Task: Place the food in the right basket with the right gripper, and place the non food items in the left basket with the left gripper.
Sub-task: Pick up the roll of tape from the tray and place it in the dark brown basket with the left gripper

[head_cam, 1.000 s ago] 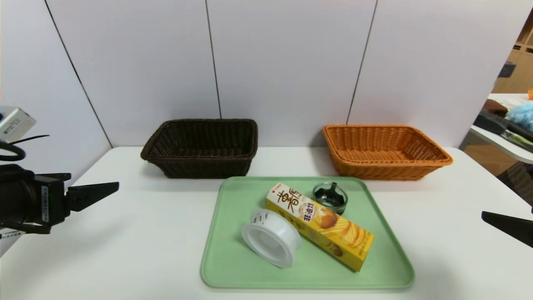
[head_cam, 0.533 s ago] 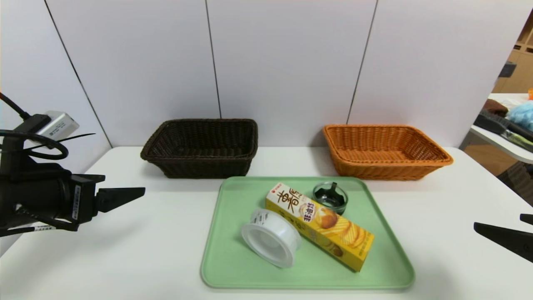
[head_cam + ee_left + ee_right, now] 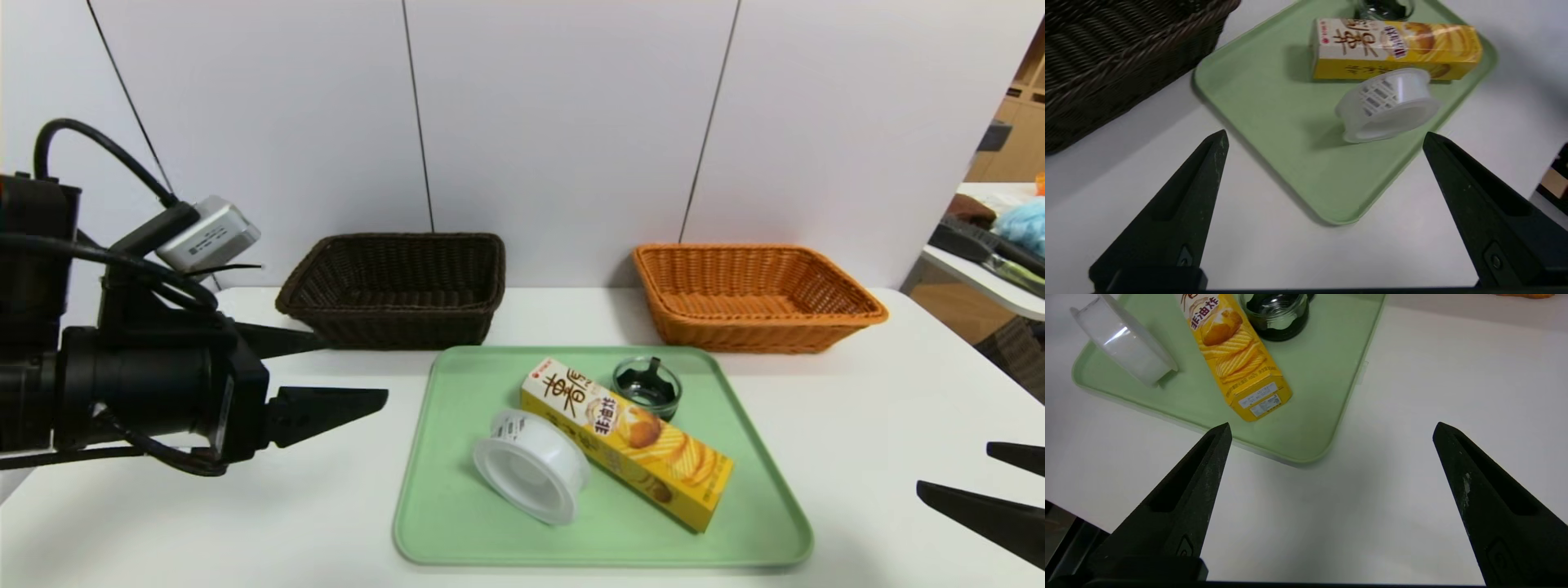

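Tape roll (image 3: 532,476) on the green tray (image 3: 457,523), tipped up against the snack box (image 3: 627,441), at about seven o'clock on the tray. Likely light, stiff plastic, smooth and a bit slippery; best pinched across its width at the rim, since a squeeze on the round face could let it roll or skid away. Leaning pose probably unstable, so a nudge may drop it flat. Snack box lying flat on a diagonal from tray centre toward five o'clock, touching the roll along one long side; judged light thin card, easily dented, best taken across the narrow width near the middle with gentle pressure. Glass dish (image 3: 647,385) at one o'clock on the tray, just beside the box's white end; hard, slick, breakable, rim the only real purchase. Dark basket (image 3: 395,287) beyond the tray at eleven o'clock, orange basket (image 3: 755,296) at one o'clock, both with nothing in them. Left gripper (image 3: 347,371) at nine o'clock of the tray, above the white table (image 3: 898,392), claw spread wide and holding nothing, pointed toward the roll. Right gripper (image 3: 988,474) at the table's four o'clock edge, also spread wide with nothing in it, well apart from the box.
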### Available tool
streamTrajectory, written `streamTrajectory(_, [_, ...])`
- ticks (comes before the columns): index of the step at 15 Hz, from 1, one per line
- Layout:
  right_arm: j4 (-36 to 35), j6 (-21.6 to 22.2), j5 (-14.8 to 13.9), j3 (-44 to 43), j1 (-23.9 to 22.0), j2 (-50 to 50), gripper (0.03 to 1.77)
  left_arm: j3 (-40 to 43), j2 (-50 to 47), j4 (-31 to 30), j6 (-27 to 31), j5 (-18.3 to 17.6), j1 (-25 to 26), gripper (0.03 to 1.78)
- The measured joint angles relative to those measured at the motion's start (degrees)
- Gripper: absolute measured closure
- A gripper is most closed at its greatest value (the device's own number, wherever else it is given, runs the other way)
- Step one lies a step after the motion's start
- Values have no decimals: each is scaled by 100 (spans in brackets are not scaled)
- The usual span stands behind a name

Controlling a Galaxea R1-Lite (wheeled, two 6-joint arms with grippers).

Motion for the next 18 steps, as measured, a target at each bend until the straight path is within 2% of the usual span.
streamTrajectory(2, [-30,-6,16,-35,184,110,10,-278,291,2,226,-234,-223,12])
streamTrajectory(5, [-61,-4,55,-85,312,272,10,-674,833,33,959,-557,-475,12])
streamTrajectory(8, [-59,10,105,-72,328,379,10,-1141,1287,146,1248,-649,-837,12])
streamTrajectory(11, [-59,24,124,-9,328,446,10,-1651,1716,667,1646,-712,-1159,12])
streamTrajectory(15, [-61,32,123,41,328,503,10,-2364,2210,1615,2241,-1436,-1257,12])
streamTrajectory(18, [-63,29,123,113,328,507,10,-2623,2531,1943,2883,-1552,-1237,12])
